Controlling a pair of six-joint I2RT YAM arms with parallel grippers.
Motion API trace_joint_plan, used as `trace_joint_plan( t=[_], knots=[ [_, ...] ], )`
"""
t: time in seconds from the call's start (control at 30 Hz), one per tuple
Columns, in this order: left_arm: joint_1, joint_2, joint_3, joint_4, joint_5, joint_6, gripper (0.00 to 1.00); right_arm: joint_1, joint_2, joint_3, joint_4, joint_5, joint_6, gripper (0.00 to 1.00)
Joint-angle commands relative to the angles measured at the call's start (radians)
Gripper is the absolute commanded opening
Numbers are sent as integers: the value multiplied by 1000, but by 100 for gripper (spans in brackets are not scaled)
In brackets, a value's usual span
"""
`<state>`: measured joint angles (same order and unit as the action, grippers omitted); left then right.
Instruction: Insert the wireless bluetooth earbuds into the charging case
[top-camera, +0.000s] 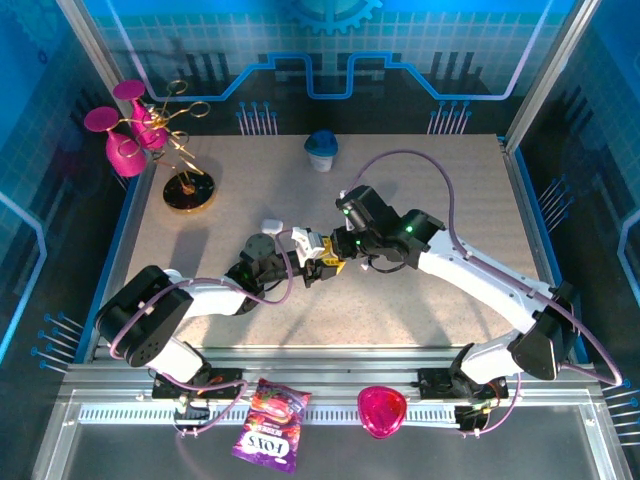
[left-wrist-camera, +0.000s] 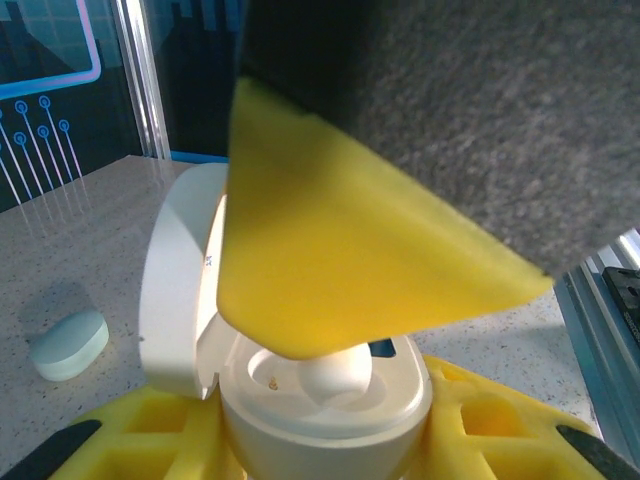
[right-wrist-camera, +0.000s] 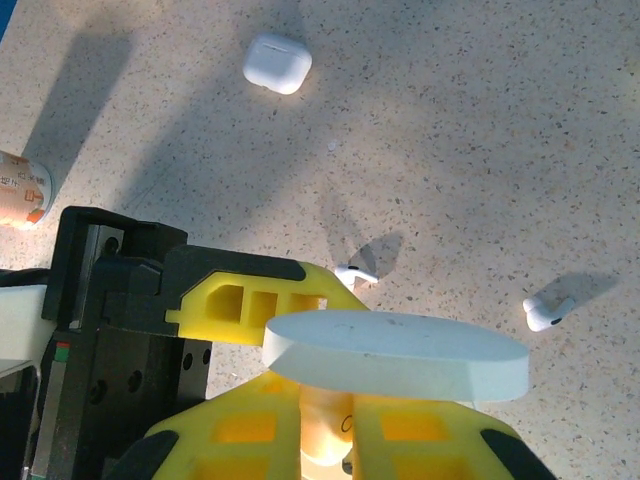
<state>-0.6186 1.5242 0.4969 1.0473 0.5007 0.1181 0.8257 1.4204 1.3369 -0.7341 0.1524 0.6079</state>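
Clamping open charging case (left-wrist-camera: 172, 300) — left tool (left-wrist-camera: 325, 452); right tool (right-wrist-camera: 325, 425) pinches earbud (left-wrist-camera: 336, 376).

An open white plastic charging case (left-wrist-camera: 320, 430) sits in the left pincer (top-camera: 303, 243) at mid-worktop (top-camera: 430, 180), one small white earbud (left-wrist-camera: 336, 375) at its well. A closed white rounded case (top-camera: 272, 226) lies just behind it to the left. Two loose earbuds (right-wrist-camera: 355, 272) (right-wrist-camera: 548, 312) lie apart on the worktop nearby.
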Motion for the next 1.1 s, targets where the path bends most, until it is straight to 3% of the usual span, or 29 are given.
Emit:
trace_joint_plan(
  t=[0.0, 0.6, 0.9, 1.07],
  knots=[
    [-7, -24, 28, -1, -7, 34, 24, 13, 6, 7, -32, 24, -13, 14],
    [-7, -36, 44, -6, -12, -1, 24, 14, 16, -23, -28, 30, -21, 16],
    [-7, -32, 42, -12, -12, 0, 24, 17, -6, -22, -10, 17, -16, 32],
    [-6, -30, 42, -8, -12, 0, 24, 13, -27, -39, 19, -10, -9, 35]
  ],
)
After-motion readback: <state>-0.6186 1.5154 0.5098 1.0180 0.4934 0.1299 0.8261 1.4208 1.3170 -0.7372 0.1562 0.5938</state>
